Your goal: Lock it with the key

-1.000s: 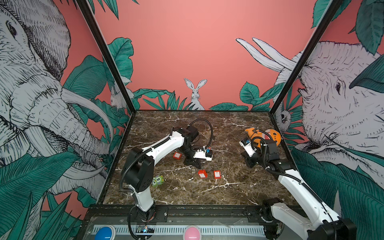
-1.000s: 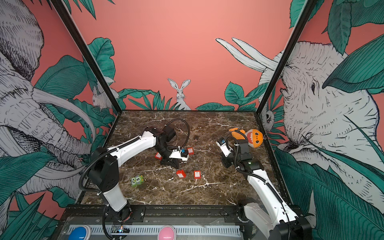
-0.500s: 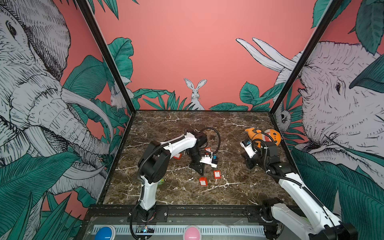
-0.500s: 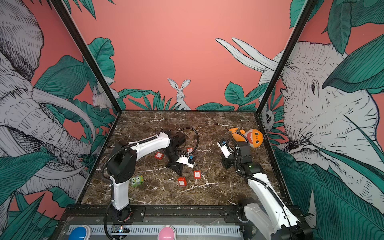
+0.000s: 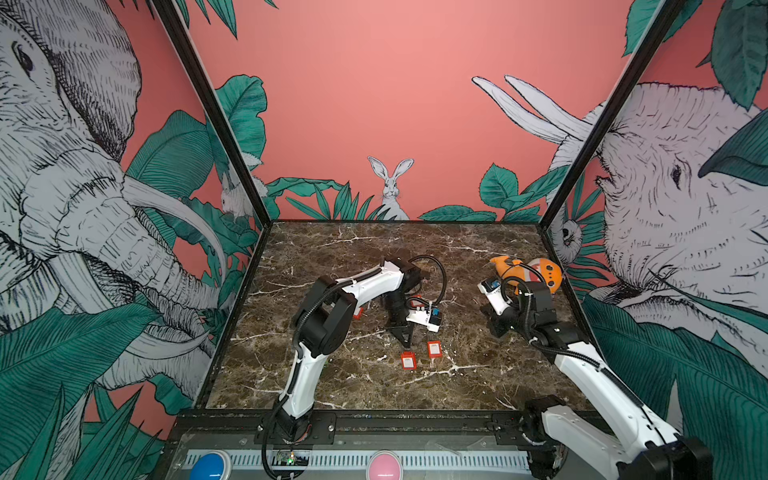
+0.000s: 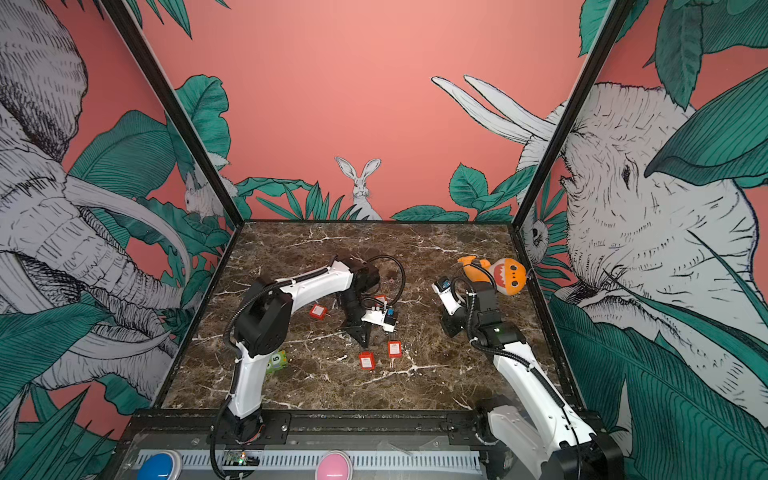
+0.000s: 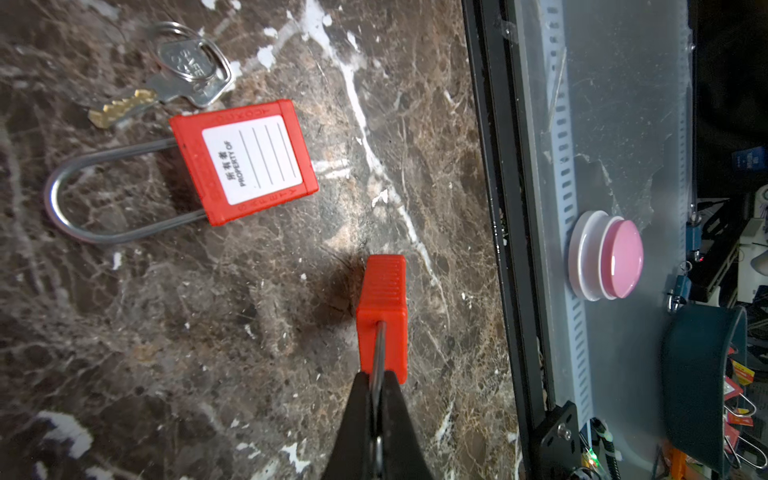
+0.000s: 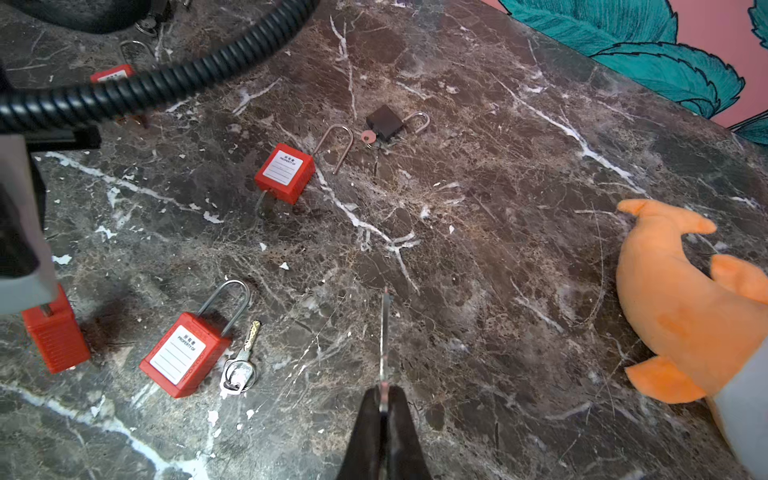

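My left gripper [image 7: 377,378] is shut on the steel shackle of a red padlock [image 7: 381,316]. The padlock hangs upright, body down, at or just above the marble; it shows in both top views [image 5: 408,360] [image 6: 366,360] below the left gripper [image 5: 406,344]. My right gripper [image 8: 385,390] is shut on a thin silver key [image 8: 385,332], seen edge-on and pointing away from the fingers. In a top view the right gripper [image 5: 496,330] hovers at the right, well apart from the held padlock [image 8: 56,338].
A second red padlock [image 8: 185,353] lies flat with a ringed key [image 8: 243,361] beside it. Farther back are a third red padlock [image 8: 284,172] and a small black padlock [image 8: 384,121]. An orange plush toy [image 5: 525,272] lies at the back right, a green cube [image 6: 276,360] at the front left.
The left arm moved a little, its gripper already on the front padlock's shackle. The right arm with the key barely moved.
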